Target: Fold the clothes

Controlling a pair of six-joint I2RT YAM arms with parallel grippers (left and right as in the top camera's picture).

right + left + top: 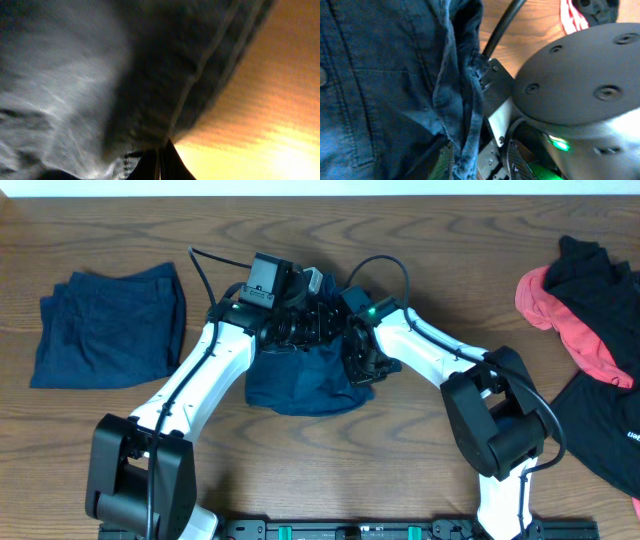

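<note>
Wood table (420, 220): one piece folded, one in hand, a heap waiting.
At 9 o'clock your folded navy piece (105, 325) lies flat (that one looks done); at 3 o'clock the black and coral-red heap (590, 310) is unfolded. Dead centre, the navy shorts (300, 385) sit bunched under both arms, fold not yet made. Your right gripper (355, 365) is clenched at the hem; whether cloth is pinched, you can't tell. Your left gripper (315, 320) is raised above the table, partly open.
</note>
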